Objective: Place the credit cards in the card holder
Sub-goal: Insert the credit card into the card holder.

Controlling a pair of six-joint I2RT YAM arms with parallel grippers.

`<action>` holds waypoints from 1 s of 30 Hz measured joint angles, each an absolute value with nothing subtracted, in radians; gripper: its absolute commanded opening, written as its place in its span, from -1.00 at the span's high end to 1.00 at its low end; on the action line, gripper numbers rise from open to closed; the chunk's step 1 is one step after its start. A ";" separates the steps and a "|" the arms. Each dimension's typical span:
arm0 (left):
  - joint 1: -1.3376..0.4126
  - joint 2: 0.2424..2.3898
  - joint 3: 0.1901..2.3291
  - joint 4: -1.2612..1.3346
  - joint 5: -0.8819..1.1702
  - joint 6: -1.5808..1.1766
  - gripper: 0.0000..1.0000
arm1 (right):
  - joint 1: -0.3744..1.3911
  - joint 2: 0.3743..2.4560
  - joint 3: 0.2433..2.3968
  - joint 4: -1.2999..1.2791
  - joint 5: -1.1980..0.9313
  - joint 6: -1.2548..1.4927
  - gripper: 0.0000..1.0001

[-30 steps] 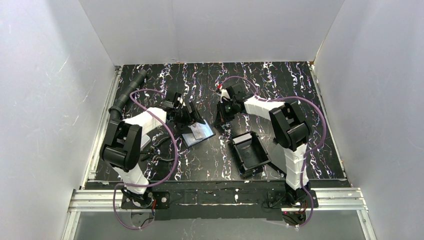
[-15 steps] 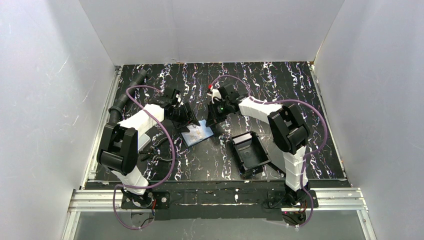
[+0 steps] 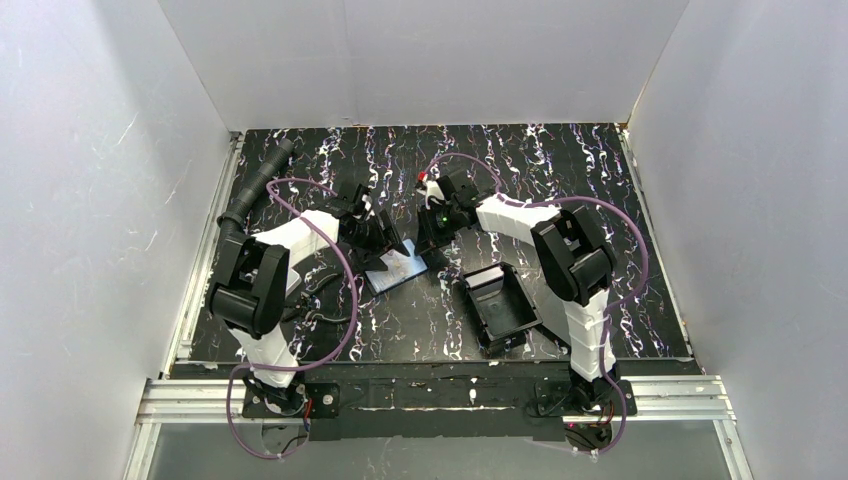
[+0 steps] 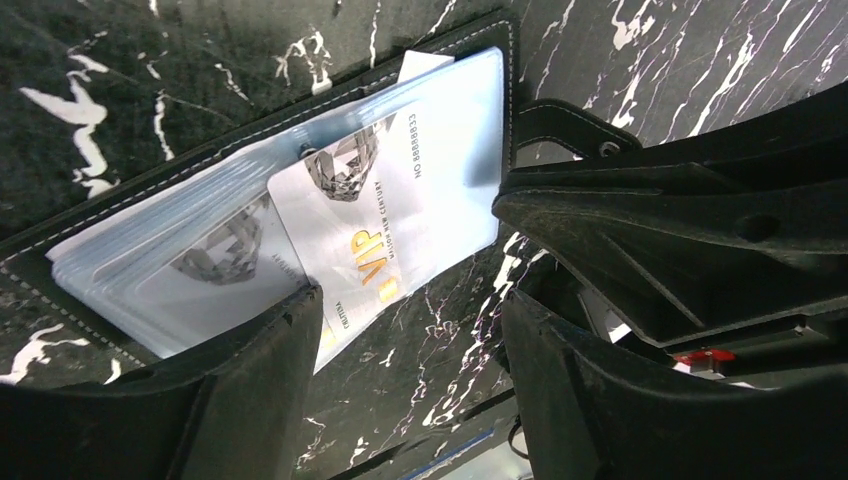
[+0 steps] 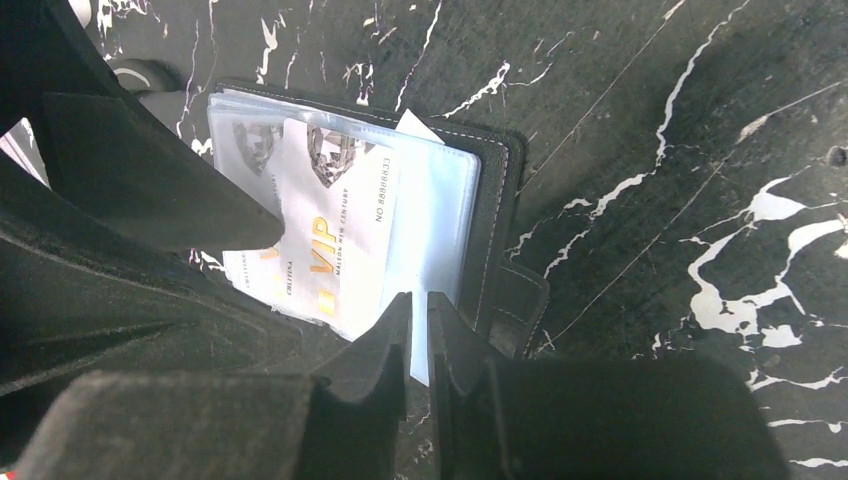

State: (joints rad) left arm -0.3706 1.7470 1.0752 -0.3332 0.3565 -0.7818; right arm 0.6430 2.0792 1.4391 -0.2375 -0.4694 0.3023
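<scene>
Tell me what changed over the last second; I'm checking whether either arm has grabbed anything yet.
The right gripper swung left, up to the open card holder; the left gripper edged right over it. The left's jaws stand open around the VIP card, gripping nothing; the right's are almost together at a sleeve edge, grip unclear. Card holder and black tray stayed put.

Body check: left arm (image 3: 290, 238) and right arm (image 3: 515, 213) have white link shells and black joint housings. A purple cable (image 3: 347, 290) loops off each. Black base plates (image 3: 275, 400). The end effector fingers (image 4: 250, 400) are matte black, wedge-shaped, rough-textured. Small red bit (image 3: 422, 177) on right wrist.
</scene>
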 measured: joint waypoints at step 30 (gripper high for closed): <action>-0.387 1.853 1.122 -0.205 0.421 -0.821 -0.41 | 0.581 2.081 1.420 -0.196 -0.541 0.353 0.47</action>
